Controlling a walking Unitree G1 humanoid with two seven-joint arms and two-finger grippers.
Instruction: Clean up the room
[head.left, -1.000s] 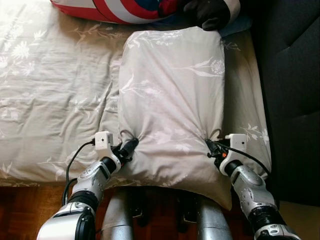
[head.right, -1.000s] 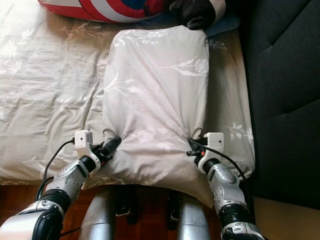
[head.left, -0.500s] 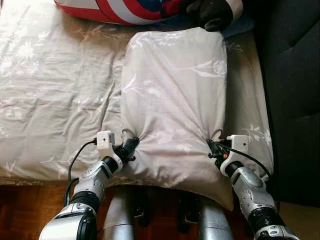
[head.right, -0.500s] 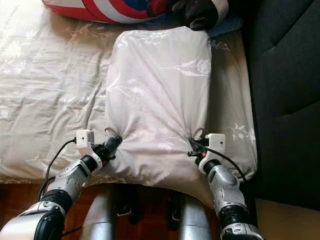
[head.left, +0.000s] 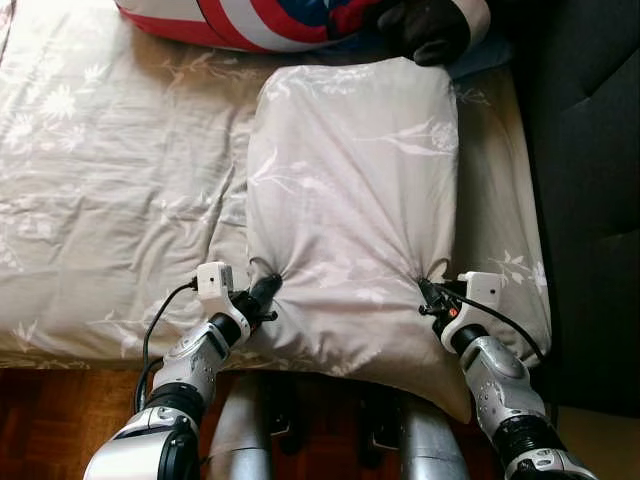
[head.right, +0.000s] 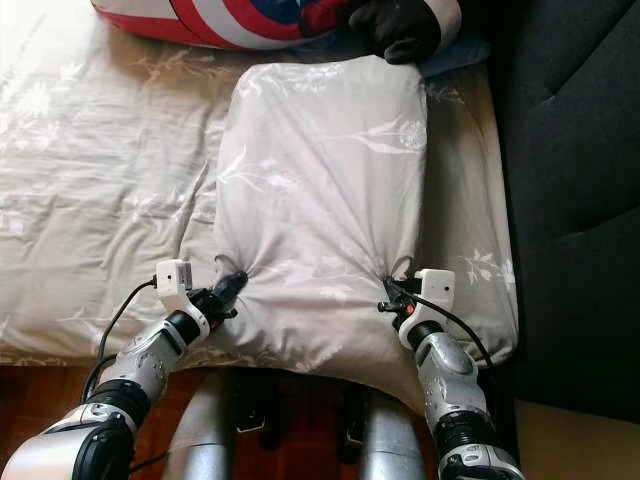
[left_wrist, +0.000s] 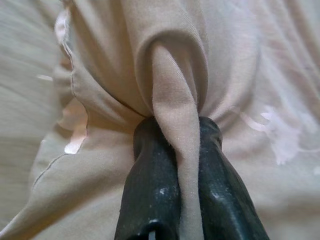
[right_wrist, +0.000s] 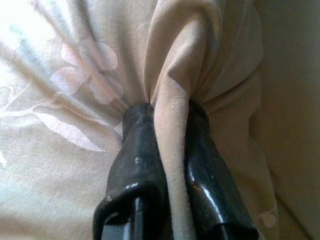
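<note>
A pale grey, flower-printed fabric pillow (head.left: 352, 210) lies lengthwise on the bed (head.left: 110, 190), which carries a matching floral sheet. Its far end is near a red, white and blue striped cushion (head.left: 270, 18) and a black plush item (head.left: 425, 35); its near end overhangs the bed edge. A dark upholstered headboard (head.left: 590, 180) stands to the right.

The left gripper (head.left: 262, 292) pinches a gathered fold of the pillowcase at the near left side. The right gripper (head.left: 431, 296) pinches a like fold at the near right. In both wrist views cloth is clamped between the black fingers (left_wrist: 150, 170).

Judgement: the step in hand is placing or straightening the pillow. Next, the move calls for setting it square towards the headboard, then letting go of both folds together.
</note>
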